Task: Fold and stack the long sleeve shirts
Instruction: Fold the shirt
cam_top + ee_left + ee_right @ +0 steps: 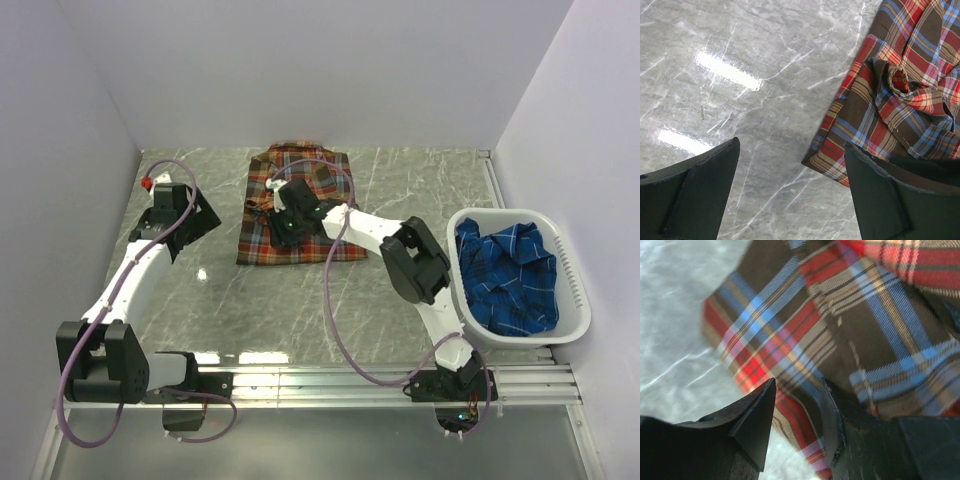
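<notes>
Nearest, both arm bases are seen at the bench (400, 200) front edge. To the right, the blue shirt (505, 280) is found crumpled in the white basket (572, 285), not yet folded. Mid-bench, the red plaid shirt (265, 245) is laid out as a rough rectangle, collar at the far end, w/ a bunched cuff/sleeve lump on top near its left edge.

Step judged in hand: finishing the fold on the red plaid shirt. To be done well:
- The loose lump should be flattened or tucked before any further fold.
- The edge should be pinched shallow, lifted low and carried straight across so the checks are kept square.
- The opposite side should be pinned so the cloth isn't dragged over the slick marble.

Pose: the left arm is stretched fwd along the left side. The left tool (791, 150) is held released, jaws wide and empty, above bare bench just beside the shirt's left edge. The right arm is bent at the elbow and reached inward over the shirt. The right tool (798, 390) is pointed down near the shirt's edge, jaws partly apart, nothing seen pinched btwn them.
</notes>
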Motion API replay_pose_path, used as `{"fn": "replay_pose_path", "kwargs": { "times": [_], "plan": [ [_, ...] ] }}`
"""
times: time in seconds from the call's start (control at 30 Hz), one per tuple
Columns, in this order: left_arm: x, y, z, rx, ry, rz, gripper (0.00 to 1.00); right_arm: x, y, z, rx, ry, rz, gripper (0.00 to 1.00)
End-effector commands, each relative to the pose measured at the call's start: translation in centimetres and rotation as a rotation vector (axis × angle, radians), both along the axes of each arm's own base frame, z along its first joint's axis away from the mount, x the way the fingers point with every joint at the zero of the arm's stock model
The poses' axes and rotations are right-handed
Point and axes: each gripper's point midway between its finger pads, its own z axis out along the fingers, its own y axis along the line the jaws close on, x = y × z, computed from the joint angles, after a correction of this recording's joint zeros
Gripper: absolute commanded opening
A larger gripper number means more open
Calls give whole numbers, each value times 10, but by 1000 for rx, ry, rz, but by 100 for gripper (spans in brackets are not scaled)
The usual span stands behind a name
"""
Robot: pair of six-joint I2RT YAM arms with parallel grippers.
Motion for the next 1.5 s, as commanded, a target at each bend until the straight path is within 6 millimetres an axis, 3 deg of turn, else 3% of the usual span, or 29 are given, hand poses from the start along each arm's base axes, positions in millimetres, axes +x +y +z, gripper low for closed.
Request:
{"fn": "replay_pose_path", "kwargs": {
  "times": [0.0,0.2,0.27,0.3,0.37,0.53,0.7,0.73,0.77,0.83,0.87,0.9,0.93,0.97,1.0,1.03,1.07,1.1,1.17,1.2,1.27,1.4,1.47],
  "plan": [
    [6,2,11,-9,-37,13,91,40,1,13,-1,-87,-58,48],
    [6,1,9,-12,-32,11,91,102,-23,15,20,-123,-216,48],
    [5,1,8,-12,-26,9,91,114,-29,14,24,-130,-240,48],
    [6,1,9,-13,-28,8,91,126,-32,23,58,-137,-265,48],
    [6,1,9,-15,-31,8,91,133,-34,17,75,-95,-260,48],
    [6,0,6,-17,-23,5,91,167,-49,54,114,-207,-354,51],
    [7,-8,1,-44,-11,-29,91,182,-62,93,181,-238,-401,53],
    [7,-8,-3,-47,2,-33,91,181,-68,98,177,-236,-410,53],
    [8,-10,-5,-54,8,-40,91,181,-76,117,186,-258,-432,53],
    [8,-17,-14,-82,38,-62,91,171,-90,113,169,-224,-473,53],
    [10,-20,-17,-101,47,-66,91,166,-101,137,196,-243,-493,53],
    [11,-24,-21,-119,59,-74,91,155,-111,117,181,-183,-523,53],
    [12,-31,-30,-156,90,-93,91,149,-120,116,183,-162,-545,53],
    [13,-36,-33,-186,102,-93,91,143,-134,130,217,-146,-586,53],
    [14,-41,-37,-212,116,-103,91,128,-143,106,189,-82,-597,54],
    [17,-48,-46,-255,144,-113,91,112,-158,96,183,-34,-635,54],
    [17,-54,-51,-280,163,-122,91,111,-158,111,205,-57,-633,55],
    [18,-57,-56,-302,180,-126,91,96,-171,86,179,4,-665,56],
    [22,-69,-68,-365,217,-143,91,83,-182,89,200,14,-692,61],
    [23,-72,-70,-376,224,-147,91,72,-193,70,186,67,-726,62],
    [29,-78,-76,-401,241,-145,90,60,-199,69,213,99,-737,63],
    [34,-91,-87,-405,271,-147,87,33,-218,34,209,212,-815,63],
    [31,-93,-98,-398,304,-136,82,28,-217,29,236,240,-817,62]
  ]
}}
